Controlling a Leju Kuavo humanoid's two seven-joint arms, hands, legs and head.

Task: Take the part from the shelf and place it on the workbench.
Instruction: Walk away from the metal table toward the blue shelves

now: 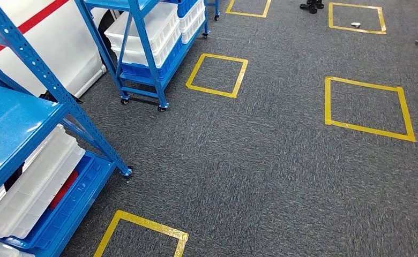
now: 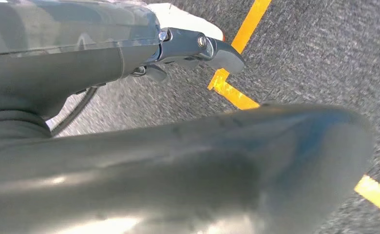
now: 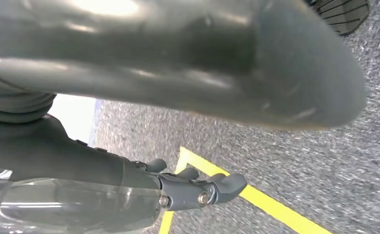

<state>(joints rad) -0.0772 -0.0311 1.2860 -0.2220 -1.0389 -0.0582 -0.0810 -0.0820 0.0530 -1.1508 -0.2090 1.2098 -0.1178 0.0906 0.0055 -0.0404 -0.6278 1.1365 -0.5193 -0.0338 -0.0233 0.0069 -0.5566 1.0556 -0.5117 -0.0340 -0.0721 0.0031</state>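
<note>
A blue shelf (image 1: 15,122) stands close on my left, with a white crate (image 1: 35,184) on its lower level and something red (image 1: 65,188) showing beneath that crate. What the red thing is I cannot tell. My left hand (image 2: 81,63) hangs over the grey carpet, its dark fingers (image 2: 190,46) stretched out and holding nothing. A white shape (image 2: 180,14) lies behind those fingers. My right hand (image 3: 81,170) also hangs above the carpet, its fingers (image 3: 212,187) loosely bent and apart from the thumb, with nothing in them.
A second blue wheeled shelf (image 1: 142,64) with stacked white crates (image 1: 153,29) stands further back on the left. Yellow tape squares (image 1: 217,75) (image 1: 367,107) (image 1: 142,235) mark the grey carpet (image 1: 249,171). A white vehicle with a red stripe (image 1: 46,37) stands behind the shelves.
</note>
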